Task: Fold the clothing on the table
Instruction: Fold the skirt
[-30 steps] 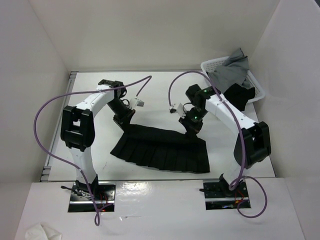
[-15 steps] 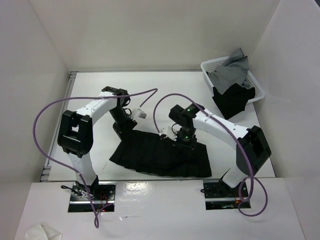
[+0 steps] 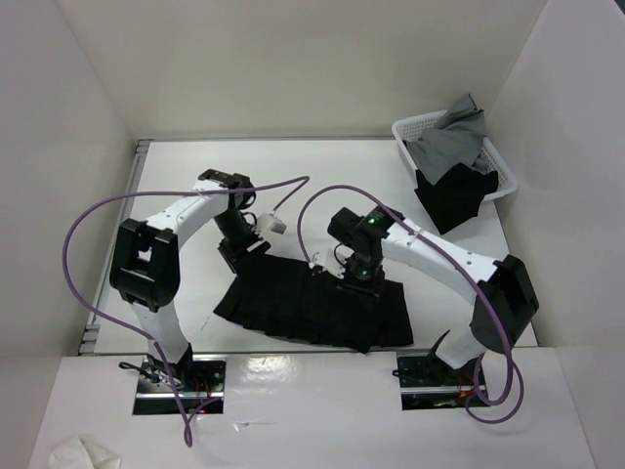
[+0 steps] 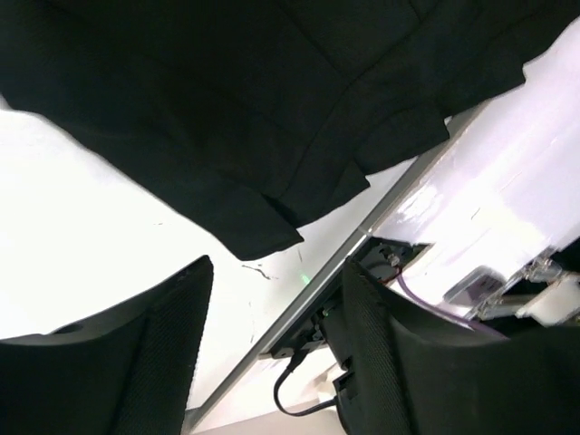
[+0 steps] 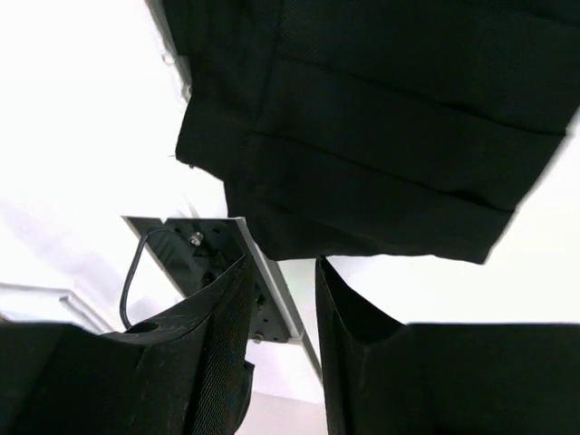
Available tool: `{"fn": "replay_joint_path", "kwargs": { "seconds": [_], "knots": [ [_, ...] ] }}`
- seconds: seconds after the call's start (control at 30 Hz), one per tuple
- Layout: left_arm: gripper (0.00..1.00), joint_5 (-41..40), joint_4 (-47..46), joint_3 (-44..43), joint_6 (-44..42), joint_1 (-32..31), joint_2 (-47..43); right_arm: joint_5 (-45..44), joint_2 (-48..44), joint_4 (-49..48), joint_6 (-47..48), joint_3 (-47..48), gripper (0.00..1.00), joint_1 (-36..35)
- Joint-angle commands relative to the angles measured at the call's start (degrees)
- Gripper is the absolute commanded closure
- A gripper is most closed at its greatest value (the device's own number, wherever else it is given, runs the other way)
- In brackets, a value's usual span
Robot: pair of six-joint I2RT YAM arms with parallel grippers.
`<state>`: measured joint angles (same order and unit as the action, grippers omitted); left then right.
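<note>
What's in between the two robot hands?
The black pleated skirt lies on the table between the left gripper and the right gripper; the top view shows it.

One pleated skirt (image 3: 312,308); two hands, left (image 3: 240,252) and right (image 3: 359,281); one basket (image 3: 403,127); one grey cloth (image 3: 451,142); one black garment (image 3: 451,200).

Left tool (image 4: 276,272), right tool (image 5: 283,267): both agape.

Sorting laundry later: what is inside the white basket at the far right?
A grey cloth and a black garment spilling over the basket rim; anything beneath them is covered.
</note>
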<state>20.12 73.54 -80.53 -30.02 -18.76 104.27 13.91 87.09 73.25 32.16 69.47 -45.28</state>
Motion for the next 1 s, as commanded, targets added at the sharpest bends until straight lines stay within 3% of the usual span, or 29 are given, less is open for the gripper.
{"fn": "replay_joint_path", "kwargs": {
  "seconds": [0.0, 0.1, 0.2, 0.37, 0.63, 0.97],
  "knots": [
    [0.32, 1.58, 0.99, -4.10, -0.39, 1.62, 0.40, -1.78, -2.80, 1.19, -1.40, 4.87, 0.60, 1.85],
    [0.18, 4.57, 0.99, -6.21, 0.92, 1.63, 2.95, -0.12, -2.28, 1.19, -1.40, 7.08, 0.42, 6.75],
    [0.13, 7.73, 0.99, -7.01, 2.07, 2.24, 6.73, 0.59, -1.75, 1.19, -0.62, 7.00, 0.30, 10.89],
    [0.12, 8.88, 0.99, -8.06, 3.13, 2.24, 11.31, 2.78, 3.25, 1.19, 0.88, 3.21, 0.26, 13.64],
    [0.08, -0.77, -0.15, -7.53, 6.63, 0.66, 10.78, 4.63, 5.72, 1.19, 1.94, 2.69, 0.21, 14.25],
    [0.04, -6.14, -4.46, -2.88, 12.79, 0.13, 10.78, 5.86, 10.21, 1.19, 1.41, 2.77, 0.15, 14.25]
  ]
}}
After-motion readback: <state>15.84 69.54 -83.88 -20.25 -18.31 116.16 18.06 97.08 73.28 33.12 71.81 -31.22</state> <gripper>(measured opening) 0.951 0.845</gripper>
